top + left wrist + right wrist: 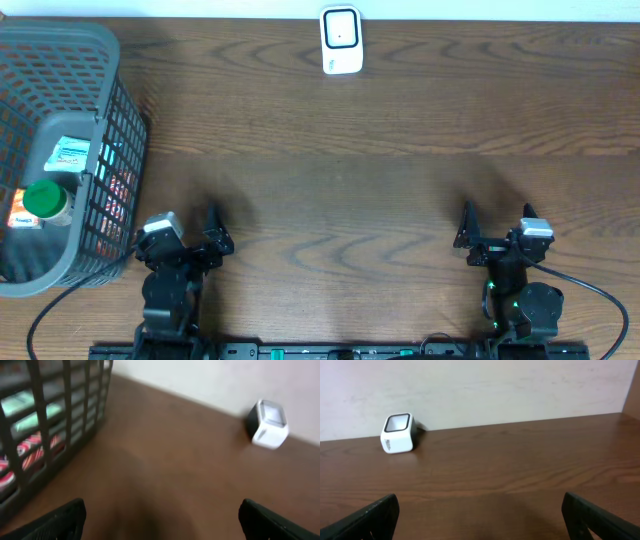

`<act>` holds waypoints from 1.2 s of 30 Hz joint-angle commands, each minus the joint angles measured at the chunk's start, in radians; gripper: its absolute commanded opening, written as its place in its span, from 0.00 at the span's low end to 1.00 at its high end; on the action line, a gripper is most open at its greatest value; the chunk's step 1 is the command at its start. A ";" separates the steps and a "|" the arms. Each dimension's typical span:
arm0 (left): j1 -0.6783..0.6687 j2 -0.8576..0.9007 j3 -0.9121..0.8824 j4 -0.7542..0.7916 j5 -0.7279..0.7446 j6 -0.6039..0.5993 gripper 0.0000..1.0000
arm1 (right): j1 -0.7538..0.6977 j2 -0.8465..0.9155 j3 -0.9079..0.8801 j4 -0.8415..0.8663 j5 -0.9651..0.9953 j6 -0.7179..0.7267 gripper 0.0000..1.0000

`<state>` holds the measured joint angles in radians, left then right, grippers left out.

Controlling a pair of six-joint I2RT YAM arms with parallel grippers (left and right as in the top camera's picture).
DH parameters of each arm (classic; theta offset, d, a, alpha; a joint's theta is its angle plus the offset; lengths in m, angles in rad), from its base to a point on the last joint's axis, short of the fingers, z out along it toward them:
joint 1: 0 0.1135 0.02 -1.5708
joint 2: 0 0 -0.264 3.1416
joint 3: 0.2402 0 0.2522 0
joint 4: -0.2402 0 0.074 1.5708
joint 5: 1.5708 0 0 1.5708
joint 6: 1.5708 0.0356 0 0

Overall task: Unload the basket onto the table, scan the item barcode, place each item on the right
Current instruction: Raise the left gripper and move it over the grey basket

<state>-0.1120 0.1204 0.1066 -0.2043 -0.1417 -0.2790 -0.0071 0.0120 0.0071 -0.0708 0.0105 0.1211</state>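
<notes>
The left hand [188, 228] is held wide open with nothing between its fingers. It is held well above the table [330, 190] at the near edge, just beside the basket [125, 150]. The right hand [497, 228] is likewise spread wide and empty at the near right, well apart from the left hand.

The basket is set at the table's left edge. Inside it a green-capped bottle [44, 198] is seen, with a teal packet [72, 152] behind it and an orange box [20, 213] just beside it. Which of these is to be scanned cannot be told, and no barcode can be made out.

The scanner [341, 40] is stood at the middle of the far edge, well apart from both hands and the basket.
</notes>
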 commanded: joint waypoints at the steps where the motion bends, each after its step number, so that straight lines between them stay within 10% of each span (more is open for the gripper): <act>1: 0.004 0.085 0.126 -0.021 0.005 0.021 0.98 | 0.008 -0.003 -0.002 -0.004 -0.005 -0.010 0.99; 18: 0.004 0.645 0.549 -0.326 0.126 0.020 0.98 | 0.008 -0.003 -0.002 -0.004 -0.005 -0.010 0.99; 36: 0.004 0.726 0.612 -0.420 0.314 0.068 0.98 | 0.008 -0.003 -0.002 -0.004 -0.005 -0.010 0.99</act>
<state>-0.1120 0.8474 0.6502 -0.5953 0.1574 -0.2310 -0.0071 0.0124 0.0071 -0.0708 0.0101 0.1207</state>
